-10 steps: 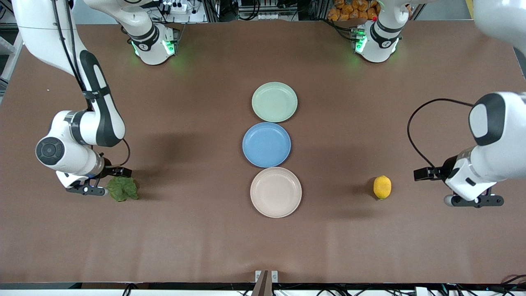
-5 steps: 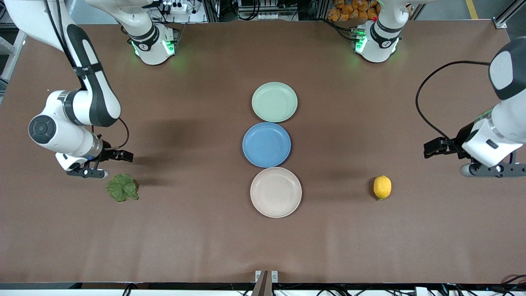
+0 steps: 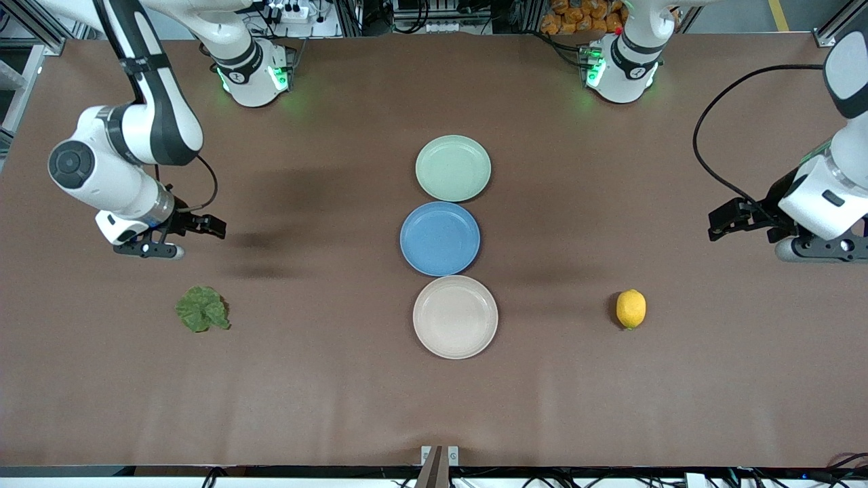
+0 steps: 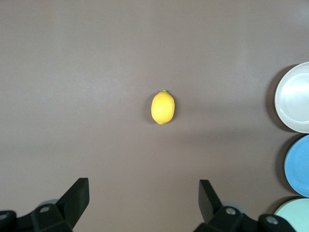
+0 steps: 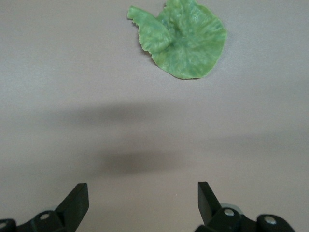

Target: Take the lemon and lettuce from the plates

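Observation:
The lemon lies on the bare table toward the left arm's end, on no plate. It also shows in the left wrist view. The lettuce lies flat on the table toward the right arm's end and shows in the right wrist view. The mint green plate and the beige plate are both empty. My left gripper is open and empty above the table, well apart from the lemon. My right gripper is open and empty above the table, apart from the lettuce.
A blue plate, also empty, sits between the mint and beige plates in a row at mid-table. The beige plate and the blue plate show at the edge of the left wrist view.
Both grippers, open, have moved away from the lettuce and the lemon toward the robots' bases. The lettuce, the lemon and the plates have not moved.

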{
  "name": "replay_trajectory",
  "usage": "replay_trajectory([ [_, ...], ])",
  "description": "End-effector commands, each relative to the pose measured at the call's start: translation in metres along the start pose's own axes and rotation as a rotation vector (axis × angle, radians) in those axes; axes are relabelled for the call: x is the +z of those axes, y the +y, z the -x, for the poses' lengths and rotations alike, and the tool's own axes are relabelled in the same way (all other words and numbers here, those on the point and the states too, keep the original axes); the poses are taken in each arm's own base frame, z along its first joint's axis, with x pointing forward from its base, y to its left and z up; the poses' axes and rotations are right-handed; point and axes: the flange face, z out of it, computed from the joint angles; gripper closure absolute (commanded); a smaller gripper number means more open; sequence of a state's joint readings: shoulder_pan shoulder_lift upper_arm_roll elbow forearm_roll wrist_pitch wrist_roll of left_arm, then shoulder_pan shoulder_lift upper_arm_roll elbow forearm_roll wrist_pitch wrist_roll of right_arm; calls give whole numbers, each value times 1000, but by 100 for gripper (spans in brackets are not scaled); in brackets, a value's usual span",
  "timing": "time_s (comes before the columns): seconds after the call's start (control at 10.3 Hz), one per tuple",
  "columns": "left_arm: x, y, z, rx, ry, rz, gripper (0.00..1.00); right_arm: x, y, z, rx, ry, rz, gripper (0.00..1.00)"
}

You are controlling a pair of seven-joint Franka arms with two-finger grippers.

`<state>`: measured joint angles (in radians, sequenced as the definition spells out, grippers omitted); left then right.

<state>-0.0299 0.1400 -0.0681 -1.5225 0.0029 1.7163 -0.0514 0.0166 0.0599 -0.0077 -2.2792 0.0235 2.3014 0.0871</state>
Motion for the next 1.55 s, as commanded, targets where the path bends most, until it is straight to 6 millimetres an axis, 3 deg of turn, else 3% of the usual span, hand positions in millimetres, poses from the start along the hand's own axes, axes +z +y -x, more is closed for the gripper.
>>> replay_trajectory([
  [0.0,-21,3,18,26,-8,-7,0,-28,0,9,10,66,-7,0],
  [0.39,-44,2,26,25,-20,-11,0,-141,20,-32,34,122,-1,0],
  [0.87,-43,5,31,32,-50,-11,0,-278,4,-15,1,69,-11,0],
  [0.97,-44,3,30,32,-47,-13,0,-297,3,-14,-32,89,-11,0],
  [1.45,-36,-1,27,24,-61,-11,0,-335,8,-2,-39,79,-13,0],
])
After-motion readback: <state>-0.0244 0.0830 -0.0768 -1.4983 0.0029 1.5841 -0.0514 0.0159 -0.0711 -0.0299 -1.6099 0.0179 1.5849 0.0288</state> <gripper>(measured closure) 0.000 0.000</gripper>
